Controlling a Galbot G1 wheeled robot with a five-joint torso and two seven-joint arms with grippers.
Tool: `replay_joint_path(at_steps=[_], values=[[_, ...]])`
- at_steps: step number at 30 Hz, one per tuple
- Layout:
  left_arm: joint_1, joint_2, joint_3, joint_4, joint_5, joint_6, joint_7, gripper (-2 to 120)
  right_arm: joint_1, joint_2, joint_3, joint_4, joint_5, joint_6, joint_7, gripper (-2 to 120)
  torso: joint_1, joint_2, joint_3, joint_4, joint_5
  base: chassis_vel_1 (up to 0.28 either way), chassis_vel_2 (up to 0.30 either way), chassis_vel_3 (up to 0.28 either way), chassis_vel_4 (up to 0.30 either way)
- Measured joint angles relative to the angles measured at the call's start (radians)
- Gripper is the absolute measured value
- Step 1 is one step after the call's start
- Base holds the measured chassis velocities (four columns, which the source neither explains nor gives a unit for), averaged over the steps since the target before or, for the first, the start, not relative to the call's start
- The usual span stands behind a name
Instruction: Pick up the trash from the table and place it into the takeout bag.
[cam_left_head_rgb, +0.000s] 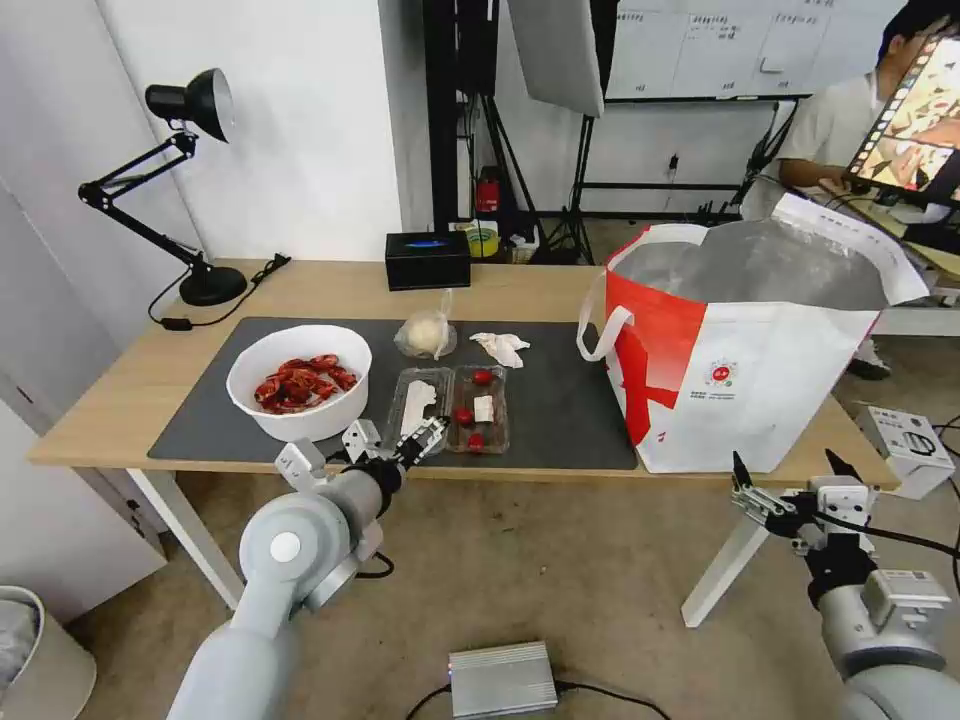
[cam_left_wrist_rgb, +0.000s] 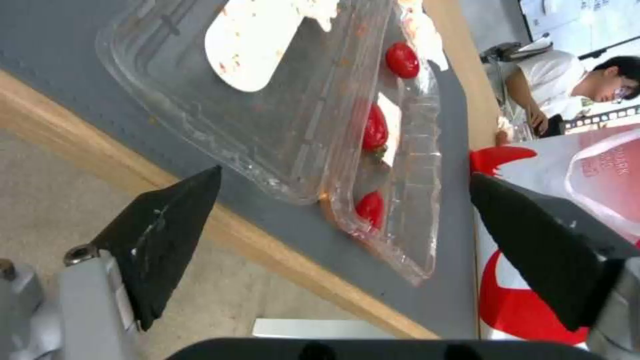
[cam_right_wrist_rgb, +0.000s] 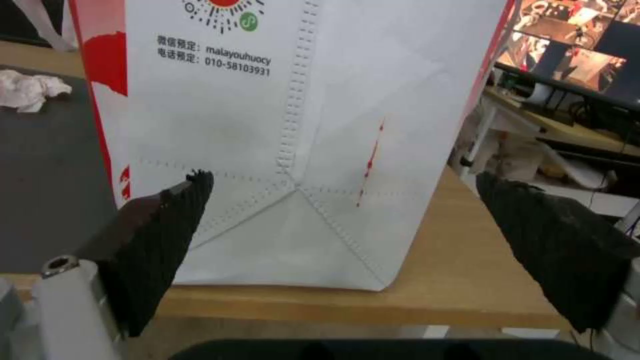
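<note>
Near the lower middle of the head view, the left gripper (cam_left_head_rgb: 395, 440) hovers at the front edge of the table (cam_left_head_rgb: 120, 400), its jaws spread wide and holding nothing. It sits just in front of the clear plastic tray (cam_left_head_rgb: 450, 408), which lies opened flat on the dark mat (cam_left_head_rgb: 570, 420) with a few red bits in it. In the left wrist view the tray's (cam_left_wrist_rgb: 280, 125) near corner falls between the two black fingertips (cam_left_wrist_rgb: 170, 225), which suggests the arm is lined up to close on that rim; the tray lies close to the table's edge, so it is the easiest piece to reach first.

Left of the tray stands the white bowl (cam_left_head_rgb: 300, 380) of red shells. Toward the middle of the frame, farther back on the mat, lie the small clear bag (cam_left_head_rgb: 427, 333) and the crumpled tissue (cam_left_head_rgb: 500, 347), each apart from the others.

At the right of the frame stands the takeout bag (cam_left_head_rgb: 740, 370), upright on the table with its mouth gaping and its foil lining showing, ready to take things dropped from above.

At the lower right, the right gripper (cam_left_head_rgb: 795, 478) waits above the table edge, in front of the bag, jaws wide apart and empty; its wrist view faces the bag's (cam_right_wrist_rgb: 267, 150) lower corner.
</note>
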Motion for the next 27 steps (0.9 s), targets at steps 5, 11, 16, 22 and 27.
replay_joint_path(at_steps=[5, 11, 16, 22, 27], values=[[-0.007, -0.020, 0.007, 0.024, 0.023, -0.005, 0.010, 100, 0.000, 0.004, -0.001, -0.004, 0.000, 0.002, 0.001, 100, 0.000, 0.000, 0.000, 0.0000, 0.0000, 0.000, 0.000, 0.000, 0.000], [-0.008, -0.029, 0.014, 0.044, 0.055, -0.015, 0.038, 100, 0.001, 0.004, -0.002, -0.011, -0.001, 0.005, 0.001, 100, 0.000, 0.000, 0.000, -0.0001, 0.0001, 0.000, 0.000, 0.000, 0.000], [0.004, -0.026, 0.012, 0.045, 0.073, -0.021, 0.061, 100, 0.001, 0.004, -0.002, -0.016, -0.001, 0.010, 0.001, 100, 0.000, 0.000, 0.000, -0.0003, 0.0000, 0.000, 0.000, 0.000, 0.000], [0.017, -0.013, 0.004, 0.058, 0.125, -0.043, 0.130, 100, 0.004, 0.005, -0.007, -0.023, -0.001, 0.017, -0.002, 100, 0.000, 0.000, 0.000, -0.0002, -0.0001, 0.000, 0.000, 0.000, 0.000], [0.024, -0.009, 0.004, 0.052, 0.151, -0.055, 0.157, 100, 0.003, 0.006, -0.008, -0.026, -0.002, 0.019, -0.004, 100, 0.000, 0.000, 0.000, 0.0007, -0.0002, 0.000, 0.000, 0.000, 0.000]])
